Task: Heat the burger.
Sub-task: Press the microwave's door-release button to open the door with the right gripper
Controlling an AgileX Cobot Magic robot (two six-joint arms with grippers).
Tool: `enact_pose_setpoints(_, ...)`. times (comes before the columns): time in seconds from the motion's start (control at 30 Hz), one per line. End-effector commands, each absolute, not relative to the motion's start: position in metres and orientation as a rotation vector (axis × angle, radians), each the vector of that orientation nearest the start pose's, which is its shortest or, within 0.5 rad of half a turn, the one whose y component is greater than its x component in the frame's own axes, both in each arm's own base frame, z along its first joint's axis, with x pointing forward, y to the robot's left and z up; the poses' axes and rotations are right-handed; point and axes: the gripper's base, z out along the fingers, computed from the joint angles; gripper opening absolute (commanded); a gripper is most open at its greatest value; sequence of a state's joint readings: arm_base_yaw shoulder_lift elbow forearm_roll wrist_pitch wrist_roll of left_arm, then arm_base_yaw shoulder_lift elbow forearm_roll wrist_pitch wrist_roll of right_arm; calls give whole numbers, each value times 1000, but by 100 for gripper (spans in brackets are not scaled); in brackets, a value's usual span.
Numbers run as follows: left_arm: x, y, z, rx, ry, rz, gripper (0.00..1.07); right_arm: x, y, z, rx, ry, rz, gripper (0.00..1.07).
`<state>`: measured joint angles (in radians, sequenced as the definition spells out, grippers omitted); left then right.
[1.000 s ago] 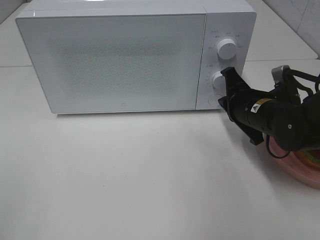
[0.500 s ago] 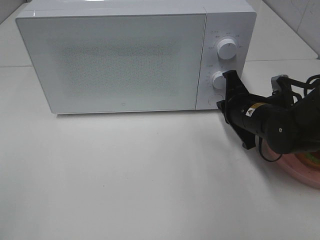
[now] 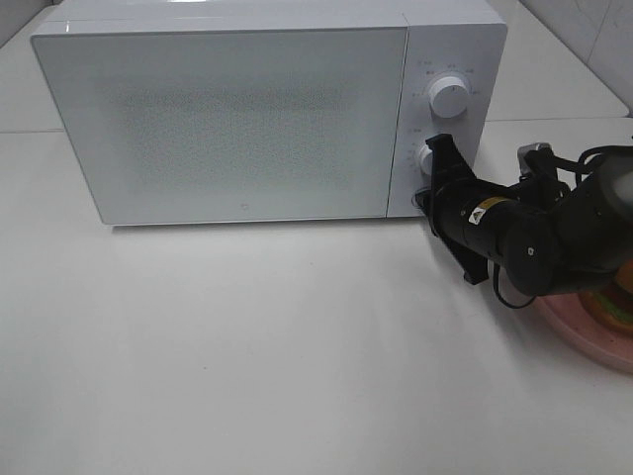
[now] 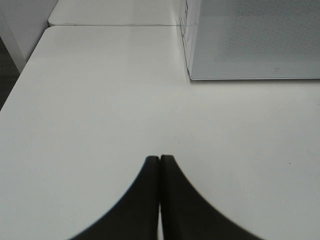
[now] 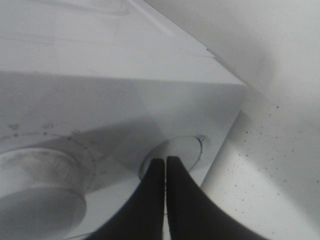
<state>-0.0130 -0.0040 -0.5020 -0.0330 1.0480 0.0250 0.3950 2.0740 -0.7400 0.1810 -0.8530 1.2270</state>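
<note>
Contact: our right tool [image 5: 165, 161], pinched closed and empty, has slid leftward onto the round button [image 5: 182, 150] at the lower right of the microwave [image 3: 297, 14]; we expect its door [image 3: 237, 129] to release.

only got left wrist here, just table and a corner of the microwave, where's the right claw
Observer: The right claw is shut, its tips pointed at the round button low on the microwave panel.
Operator: is it open yet
Observer: No, the door sits flush beside the panel.
Operator: and what we're heating
Observer: The burger is on a pink plate at the table's right edge, mostly hidden behind the right arm.
</note>
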Motion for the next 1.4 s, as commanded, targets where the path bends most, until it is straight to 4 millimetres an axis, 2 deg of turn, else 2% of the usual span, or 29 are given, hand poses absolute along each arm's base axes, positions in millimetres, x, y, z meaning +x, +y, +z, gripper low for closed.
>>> enact_pose_setpoints(0.03, -8, -3, 279, 45, 1997, -41, 0, 337, 128, 92, 1015, 1787, 1015, 0)
enact_pose_setpoints(0.5, -8, -3, 279, 45, 1997, -41, 0, 346, 125, 99, 1006, 1692, 1005, 0)
enact_pose_setpoints(1.07, -8, -3, 279, 45, 1997, -41, 0, 372, 136, 122, 927, 1608, 1049, 0)
enact_pose_setpoints(1.4, -8, -3, 279, 45, 1997, -41, 0, 376, 137, 125, 916, 1604, 1050, 0)
